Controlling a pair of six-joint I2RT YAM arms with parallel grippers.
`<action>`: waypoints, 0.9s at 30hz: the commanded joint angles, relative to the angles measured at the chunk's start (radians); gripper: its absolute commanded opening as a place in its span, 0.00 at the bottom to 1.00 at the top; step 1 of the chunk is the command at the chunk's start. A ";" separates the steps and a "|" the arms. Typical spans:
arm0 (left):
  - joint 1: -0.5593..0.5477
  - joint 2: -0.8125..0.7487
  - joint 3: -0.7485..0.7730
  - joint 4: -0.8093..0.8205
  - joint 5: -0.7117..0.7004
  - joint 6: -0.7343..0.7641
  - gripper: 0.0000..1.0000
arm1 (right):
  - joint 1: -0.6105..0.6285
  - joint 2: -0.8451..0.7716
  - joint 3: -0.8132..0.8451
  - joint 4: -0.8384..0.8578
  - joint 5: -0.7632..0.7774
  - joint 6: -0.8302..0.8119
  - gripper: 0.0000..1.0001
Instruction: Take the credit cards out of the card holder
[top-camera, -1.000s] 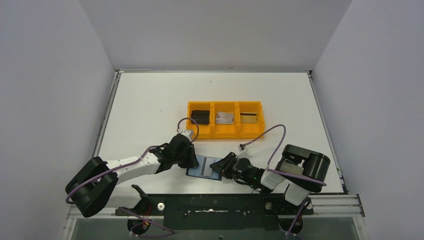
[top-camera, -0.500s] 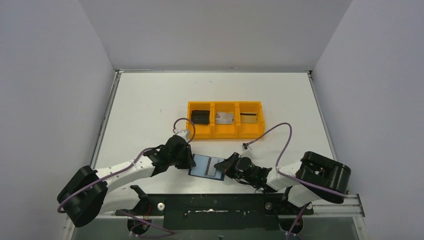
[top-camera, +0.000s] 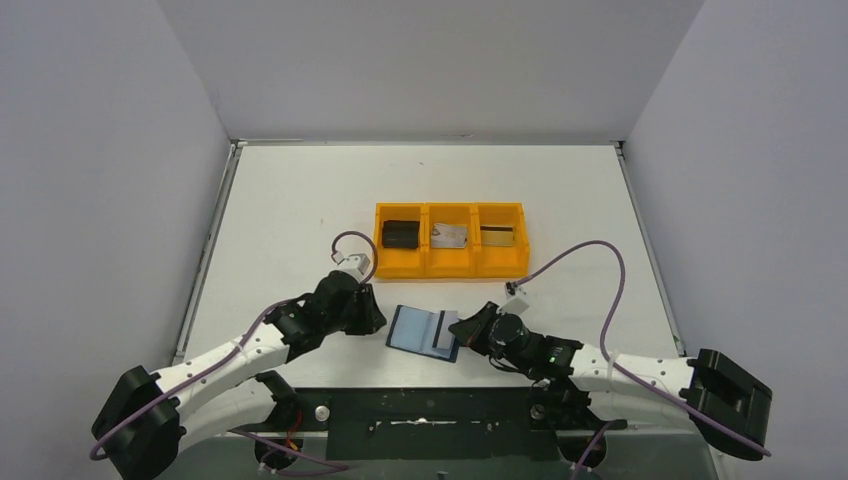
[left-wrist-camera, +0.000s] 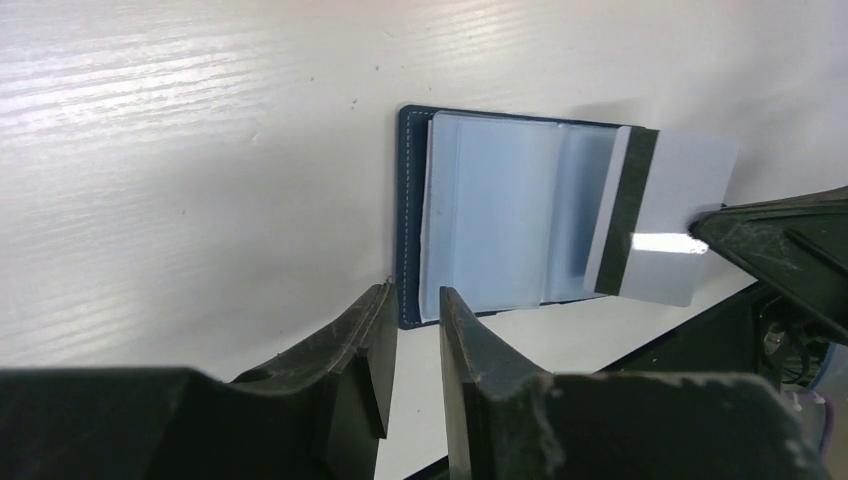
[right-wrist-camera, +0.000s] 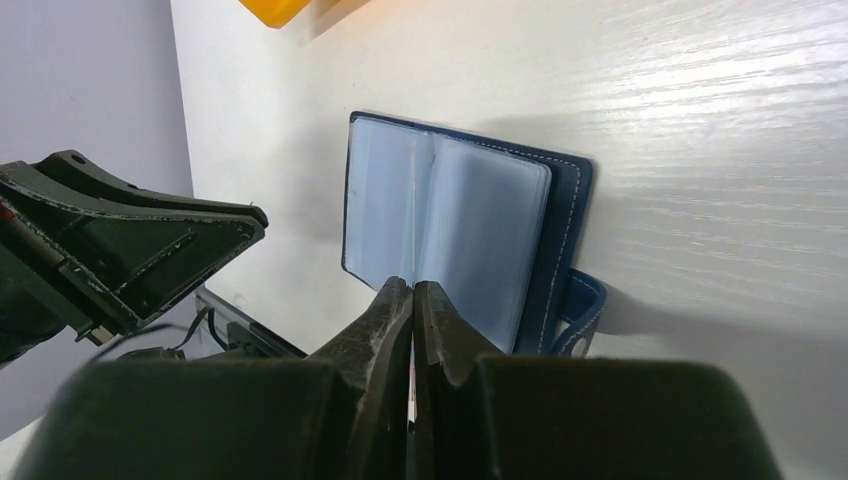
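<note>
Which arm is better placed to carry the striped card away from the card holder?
Right: the right tool is shut on the striped card; the left tool stands open beside the card holder, holding nothing.

An orange three-compartment tray is set on the white table; a black object is held in its left compartment.

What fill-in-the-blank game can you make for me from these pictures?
1. The card holder lies ____, its pockets showing.
2. The right fingers pinch a card with a dark ____.
3. The orange tray has ____ compartments.
4. The left fingers hold ____.

Missing words: open, stripe, three, nothing.
</note>
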 joint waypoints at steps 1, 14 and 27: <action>0.010 -0.027 0.057 -0.043 -0.031 0.027 0.23 | 0.005 -0.092 0.052 -0.160 0.071 -0.031 0.00; 0.021 -0.150 0.035 -0.058 -0.068 0.030 0.52 | -0.008 -0.035 0.080 0.028 -0.029 -0.064 0.02; 0.031 -0.271 0.176 -0.225 -0.078 0.098 0.67 | -0.006 0.274 0.321 -0.124 0.021 -0.084 0.00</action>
